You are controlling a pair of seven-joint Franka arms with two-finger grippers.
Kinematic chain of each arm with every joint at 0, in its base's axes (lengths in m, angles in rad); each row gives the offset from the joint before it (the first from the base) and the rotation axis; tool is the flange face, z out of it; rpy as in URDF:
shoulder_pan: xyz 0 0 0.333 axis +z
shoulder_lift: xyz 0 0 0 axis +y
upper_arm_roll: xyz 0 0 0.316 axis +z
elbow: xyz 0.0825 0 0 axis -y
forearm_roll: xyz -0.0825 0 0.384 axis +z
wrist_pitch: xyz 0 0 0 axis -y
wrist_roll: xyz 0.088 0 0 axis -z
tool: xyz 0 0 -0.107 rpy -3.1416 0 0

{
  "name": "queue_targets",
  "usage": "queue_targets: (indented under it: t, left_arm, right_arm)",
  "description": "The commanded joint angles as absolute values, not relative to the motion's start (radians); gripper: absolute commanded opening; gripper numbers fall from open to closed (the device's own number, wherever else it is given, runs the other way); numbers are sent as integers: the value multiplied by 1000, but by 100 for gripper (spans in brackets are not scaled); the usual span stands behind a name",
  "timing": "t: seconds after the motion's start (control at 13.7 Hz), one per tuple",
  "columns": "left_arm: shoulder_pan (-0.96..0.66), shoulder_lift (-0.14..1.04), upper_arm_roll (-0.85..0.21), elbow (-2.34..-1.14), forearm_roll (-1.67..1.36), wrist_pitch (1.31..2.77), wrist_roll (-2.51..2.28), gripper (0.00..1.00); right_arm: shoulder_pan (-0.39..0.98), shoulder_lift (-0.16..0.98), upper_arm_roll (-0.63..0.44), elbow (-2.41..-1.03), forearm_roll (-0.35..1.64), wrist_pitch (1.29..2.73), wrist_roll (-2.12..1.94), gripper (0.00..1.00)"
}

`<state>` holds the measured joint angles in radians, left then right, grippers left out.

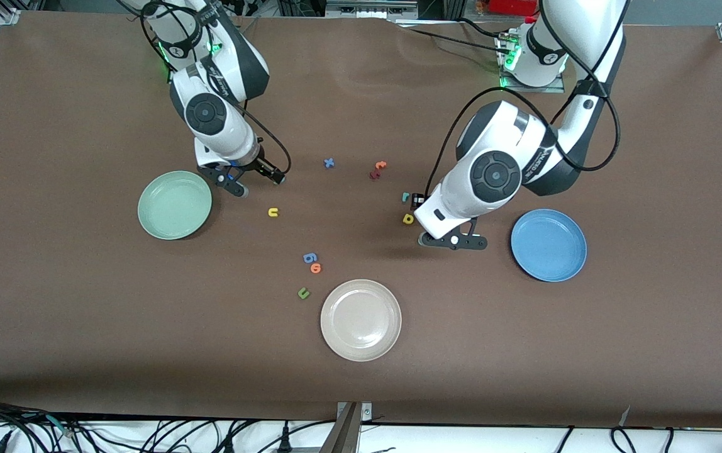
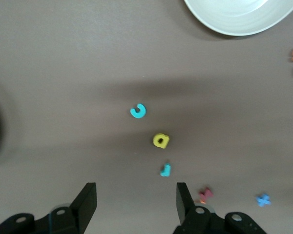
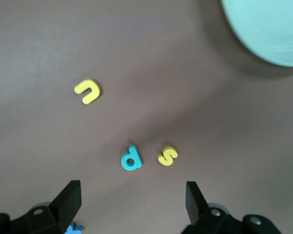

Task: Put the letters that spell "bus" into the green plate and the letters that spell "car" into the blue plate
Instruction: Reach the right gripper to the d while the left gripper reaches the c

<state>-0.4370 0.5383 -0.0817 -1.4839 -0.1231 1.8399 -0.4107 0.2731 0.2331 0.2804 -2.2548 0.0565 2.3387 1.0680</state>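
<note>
The green plate (image 1: pixel 174 205) lies toward the right arm's end, the blue plate (image 1: pixel 548 245) toward the left arm's end. My right gripper (image 1: pixel 230 181) hangs open and empty beside the green plate (image 3: pixel 268 29). Its wrist view shows the gripper (image 3: pixel 133 200) over bare table, with the teal b (image 3: pixel 131 159), yellow s (image 3: pixel 168 156) and yellow u (image 3: pixel 88 91) lying apart from it. My left gripper (image 1: pixel 452 240) hangs open and empty beside the blue plate. Its wrist view shows the gripper (image 2: pixel 136 202) and the teal c (image 2: pixel 138 111), yellow a (image 2: pixel 160 141) and teal r (image 2: pixel 165 169). Both plates hold nothing.
A beige-white plate (image 1: pixel 361 319) lies nearest the front camera. A blue x (image 1: pixel 329 163) and an orange and a dark red letter (image 1: pixel 378 168) lie mid-table. A blue 6-like letter (image 1: pixel 309 257), an orange letter (image 1: pixel 316 268) and a green u (image 1: pixel 303 292) lie beside the beige plate.
</note>
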Motion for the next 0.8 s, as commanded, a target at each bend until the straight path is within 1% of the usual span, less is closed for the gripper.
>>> queue_targets:
  t: [0.0, 0.07, 0.15, 0.29, 0.51, 0.66, 0.73]
  left_arm:
    - [-448, 561, -69, -1440, -80, 1830, -431, 91]
    - [-443, 558, -68, -1433, -78, 1830, -419, 99]
    - [-439, 560, -67, -1413, -78, 1829, -419, 100]
    - [-439, 560, -67, -1404, -78, 1829, -422, 100]
    - [-431, 557, -66, -1402, -77, 1827, -422, 100]
    - [-434, 554, -66, -1405, -49, 1824, -426, 99]
    - [-445, 554, -71, -1414, -34, 1853, -431, 98]
  right_arm:
    - [273, 297, 302, -2266, 74, 2439, 1078, 95]
    - [273, 320, 307, -2273, 72, 2486, 1077, 96]
    - [273, 342, 307, -2275, 69, 2518, 1072, 96]
    - [273, 373, 307, -2275, 61, 2548, 1058, 96]
    - [273, 379, 305, -2281, 61, 2546, 1051, 95]
    - [273, 380, 305, -2281, 61, 2554, 1052, 92]
    - [273, 382, 305, -2281, 61, 2554, 1052, 89]
